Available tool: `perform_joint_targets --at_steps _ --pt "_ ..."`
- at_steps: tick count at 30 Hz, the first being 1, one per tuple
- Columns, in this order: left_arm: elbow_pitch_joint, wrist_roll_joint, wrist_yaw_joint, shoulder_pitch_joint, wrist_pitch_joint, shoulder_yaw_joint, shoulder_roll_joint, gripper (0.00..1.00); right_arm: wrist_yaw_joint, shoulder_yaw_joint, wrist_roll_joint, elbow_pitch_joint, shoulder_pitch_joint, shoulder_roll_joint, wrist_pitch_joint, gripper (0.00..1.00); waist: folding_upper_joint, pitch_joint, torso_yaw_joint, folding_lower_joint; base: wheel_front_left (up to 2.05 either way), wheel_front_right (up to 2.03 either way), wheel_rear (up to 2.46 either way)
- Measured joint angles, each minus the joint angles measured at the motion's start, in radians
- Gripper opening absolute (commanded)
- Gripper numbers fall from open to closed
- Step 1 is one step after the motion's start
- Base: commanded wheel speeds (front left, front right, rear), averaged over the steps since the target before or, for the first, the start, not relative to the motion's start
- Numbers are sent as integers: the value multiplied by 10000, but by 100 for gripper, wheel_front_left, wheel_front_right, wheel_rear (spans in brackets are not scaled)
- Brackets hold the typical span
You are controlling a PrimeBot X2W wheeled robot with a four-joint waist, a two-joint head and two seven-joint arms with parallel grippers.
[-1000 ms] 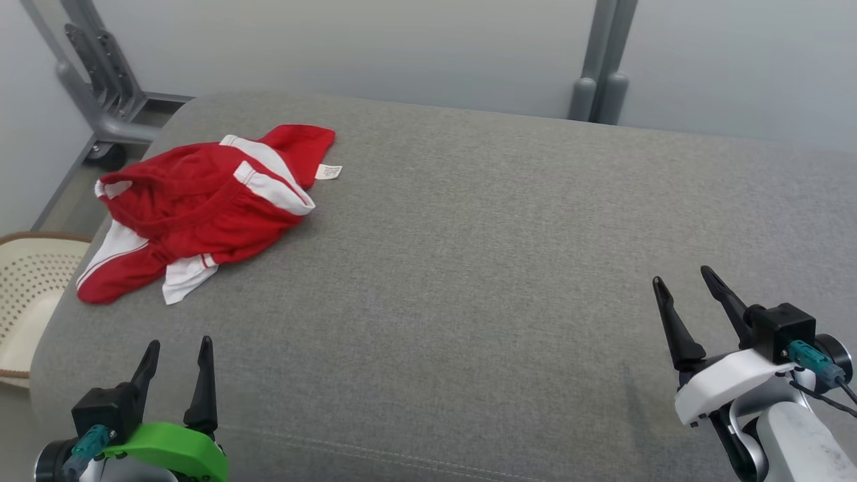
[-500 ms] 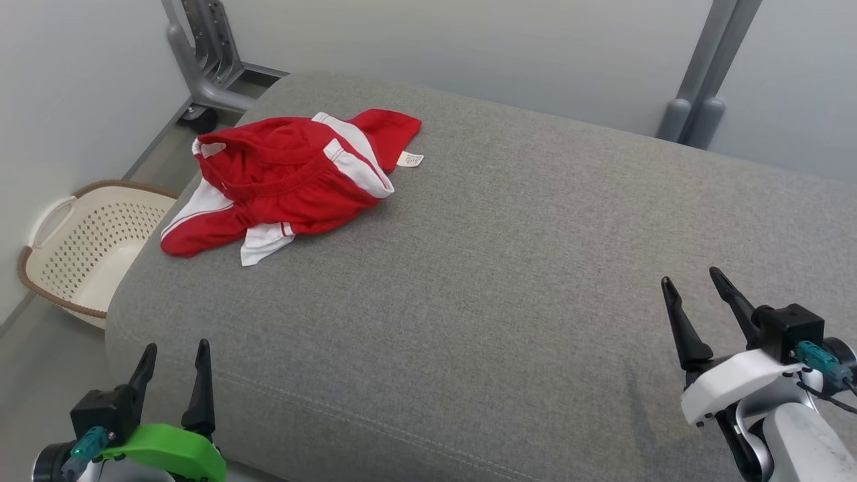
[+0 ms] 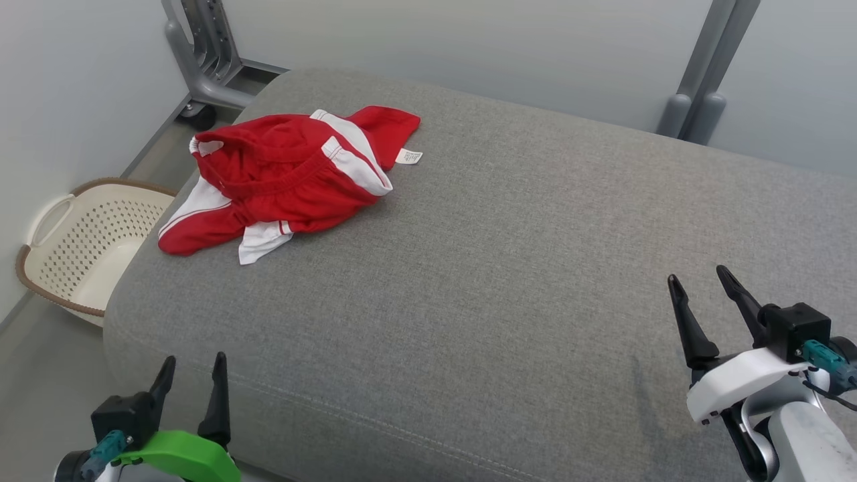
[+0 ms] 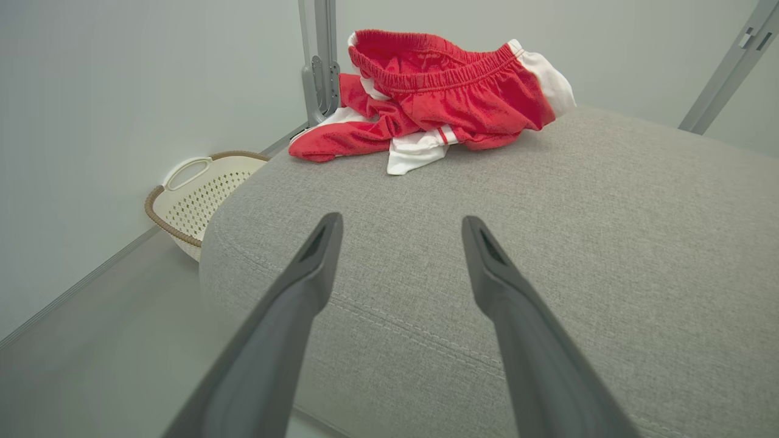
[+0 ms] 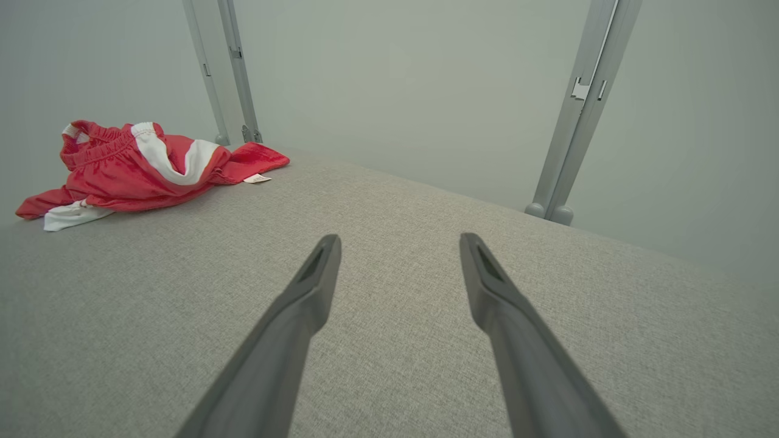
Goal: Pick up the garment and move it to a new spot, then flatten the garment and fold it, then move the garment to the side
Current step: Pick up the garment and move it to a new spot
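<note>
Lying beside garment (image 3: 288, 181), illegible label (image 3: 408, 157)

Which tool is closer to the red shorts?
The left tool, on the green mount: it sits on the same side of the grey cushion as the red shorts. The right tool, on the white mount, is across the cushion.

Red shorts (image 3: 288, 177) with white side stripes, crumpled in a loose heap, elastic waistband gaping open, small white tag poking out, lying near the cushion's (image 3: 509, 281) far left corner
</note>
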Motion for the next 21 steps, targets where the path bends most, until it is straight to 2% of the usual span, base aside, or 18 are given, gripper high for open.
perform_joint_targets --at_steps 5,10,16,21 --pt "316 -288 -6 -492 146 -853 105 100 0 -130 -59 -150 -6 -100 -2 100 0 230 53 0 0 0 0" --pt "98 -988 -8 -2045 1254 -1685 568 100 10 -107 -205 -286 -130 -219 -2 100 0 618 118 0 0 0 0" --pt "21 -2311 -8 -3972 3429 -2059 905 100 88 184 -343 -506 -778 -355 -2 100 0 1236 110 0 0 0 0" --pt "186 -3866 -8 -5446 5693 -1902 863 100 88 430 -430 -669 -1348 -449 -2 100 0 1834 -19 0 0 0 0"
